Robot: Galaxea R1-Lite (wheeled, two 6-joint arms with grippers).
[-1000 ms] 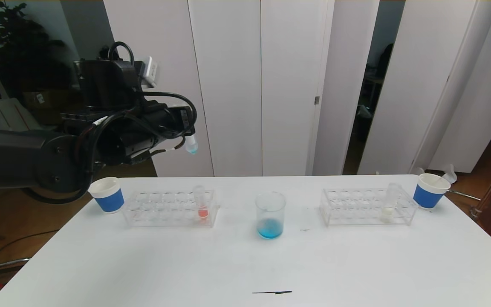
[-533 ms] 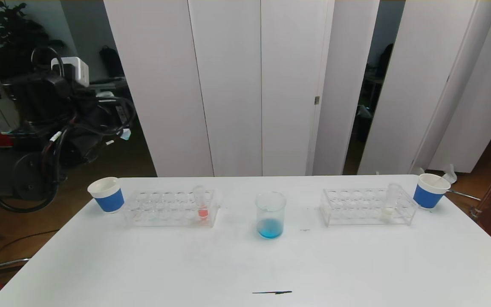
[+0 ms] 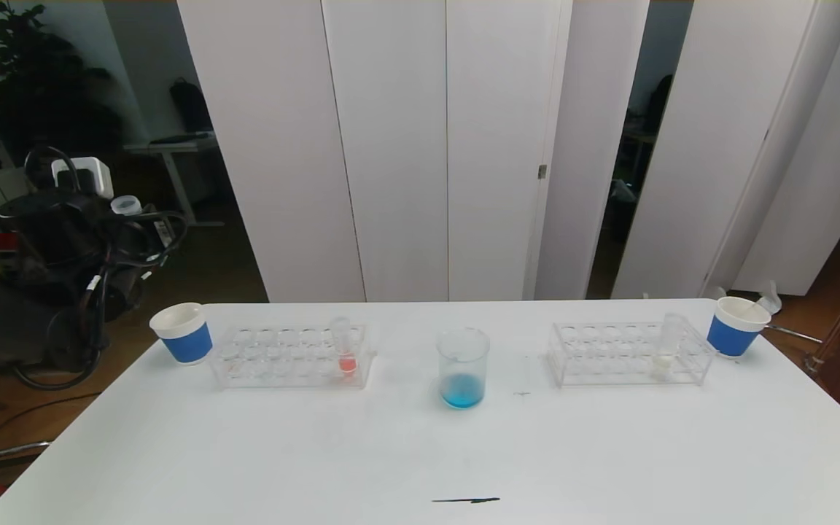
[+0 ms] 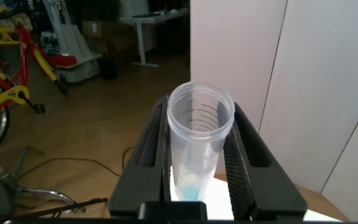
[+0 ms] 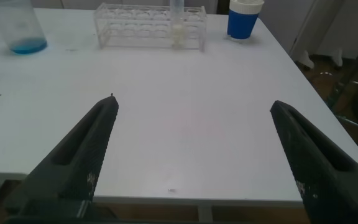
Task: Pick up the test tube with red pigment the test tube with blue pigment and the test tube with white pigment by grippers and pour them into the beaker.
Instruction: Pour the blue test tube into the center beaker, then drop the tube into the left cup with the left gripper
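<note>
Left gripper point(image 4: 197, 155): our left arm sits off the table's left edge, out over the floor, and its fingers point(image 4: 244, 155) are clamped on either side of the test tube with blue pigment point(image 4: 197, 146). In the head view we only catch the tube's open rim point(image 3: 127, 205) poking up from the dark arm.

Blue tube: mouth up toward the wrist camera, just a small blue smear at its bottom.

Beaker point(image 3: 462, 367): standing upright mid-table between the two racks, with a pool of blue in its base. Also visible far off in the right wrist view point(image 5: 18, 26).

Left rack point(image 3: 292, 356): clear, left of the beaker, holding one upright tube with red pigment point(image 3: 345, 345) near its right end.

Right rack point(image 3: 628, 354): clear, right of the beaker, with the test tube with white pigment point(image 3: 666, 345) upright toward its right end; same tube shows in the right wrist view point(image 5: 178, 23).

Paper cups: one blue-banded cup point(image 3: 182, 333) just left of the left rack, another point(image 3: 736, 325) just right of the right rack.

Right gripper point(image 5: 197, 149): we see it spread wide with nothing between the fingers, low by the table's point(image 3: 420, 452) near right edge. It doesn't show in the head view, so we're a bit unsure of its exact spot.
</note>
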